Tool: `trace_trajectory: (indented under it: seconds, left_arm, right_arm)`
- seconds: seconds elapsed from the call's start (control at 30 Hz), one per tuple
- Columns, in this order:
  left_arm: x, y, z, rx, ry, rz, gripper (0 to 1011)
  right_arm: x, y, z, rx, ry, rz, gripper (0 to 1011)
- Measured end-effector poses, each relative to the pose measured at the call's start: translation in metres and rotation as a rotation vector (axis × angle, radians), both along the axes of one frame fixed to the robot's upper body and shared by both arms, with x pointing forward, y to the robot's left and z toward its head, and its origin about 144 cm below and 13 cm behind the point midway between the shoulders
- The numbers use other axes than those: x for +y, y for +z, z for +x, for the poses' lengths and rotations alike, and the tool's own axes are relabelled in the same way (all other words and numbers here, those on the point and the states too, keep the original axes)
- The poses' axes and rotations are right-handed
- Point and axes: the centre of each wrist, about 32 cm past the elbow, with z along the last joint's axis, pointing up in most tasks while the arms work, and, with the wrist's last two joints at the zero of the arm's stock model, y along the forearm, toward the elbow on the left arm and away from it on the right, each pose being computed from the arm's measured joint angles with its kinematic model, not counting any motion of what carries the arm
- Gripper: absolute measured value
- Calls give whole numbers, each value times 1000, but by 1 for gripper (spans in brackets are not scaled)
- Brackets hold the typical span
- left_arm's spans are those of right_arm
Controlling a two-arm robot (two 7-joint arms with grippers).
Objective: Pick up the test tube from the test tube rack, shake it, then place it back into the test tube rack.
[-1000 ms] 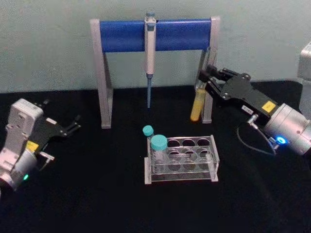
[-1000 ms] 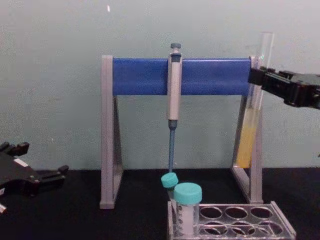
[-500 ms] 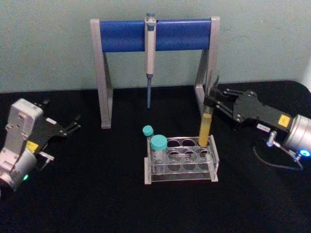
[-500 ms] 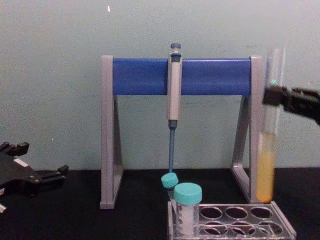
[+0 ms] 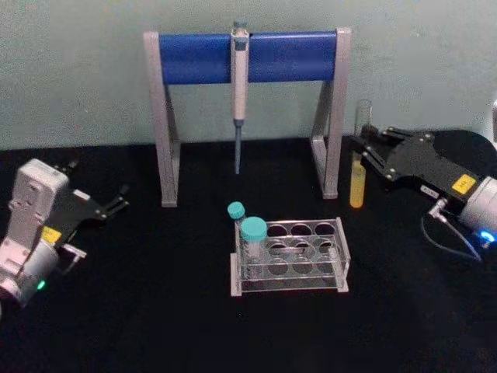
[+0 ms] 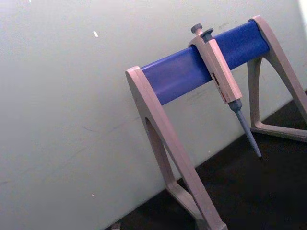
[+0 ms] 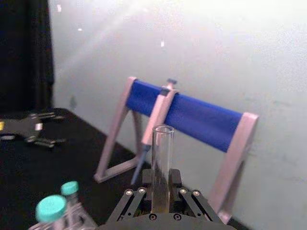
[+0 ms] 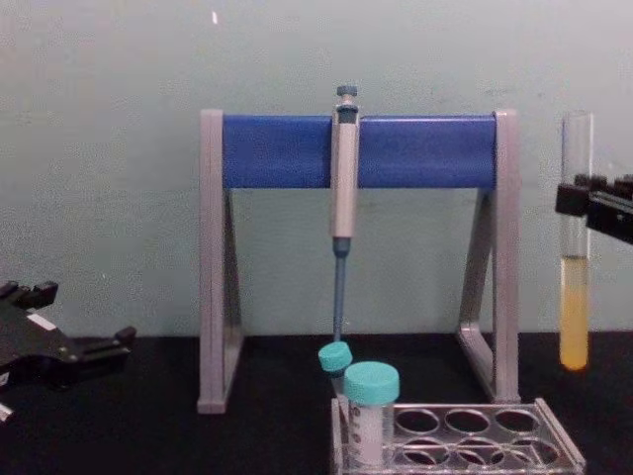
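Black tabletop [image 5: 155, 326] meets a pale wall [image 5: 78, 78]. Right gripper [image 5: 359, 148] clamps the test tube [image 5: 356, 186] at two o'clock of the rack [image 5: 291, 268]. At nine, the left gripper [image 5: 99, 180] rests, fingers apart.

1 test tube [image 5: 356, 186], 1 rack [image 5: 303, 281], 2 capped vials [image 5: 253, 235], 1 pipette [image 5: 240, 78].

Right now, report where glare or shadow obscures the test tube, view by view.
Right wrist view: glare washes the wall behind the test tube, clamped in the right tool; its rim shows. Chest view: even light, yellow liquid distinct. Head view: black table swallows shadows; left tool parked at left.
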Motion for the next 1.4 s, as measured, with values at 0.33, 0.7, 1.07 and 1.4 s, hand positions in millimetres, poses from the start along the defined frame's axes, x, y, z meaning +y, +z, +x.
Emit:
trace_trajectory:
  seconds: [0.33, 0.7, 1.07, 1.4]
  left_arm:
    - [0, 0, 0, 0, 0, 0, 1001]
    - [0, 0, 0, 0, 0, 0, 1001]
    - [0, 0, 0, 0, 0, 0, 1001]
    - [0, 0, 0, 0, 0, 0, 1001]
  right_arm:
    - [25, -4, 12, -26, -41, 66, 228]
    - [40, -4, 17, 15, 103, 138, 228]
    - [16, 0, 11, 95, 294, 173, 228]
    - [-16, 1, 2, 119, 220, 132, 228]
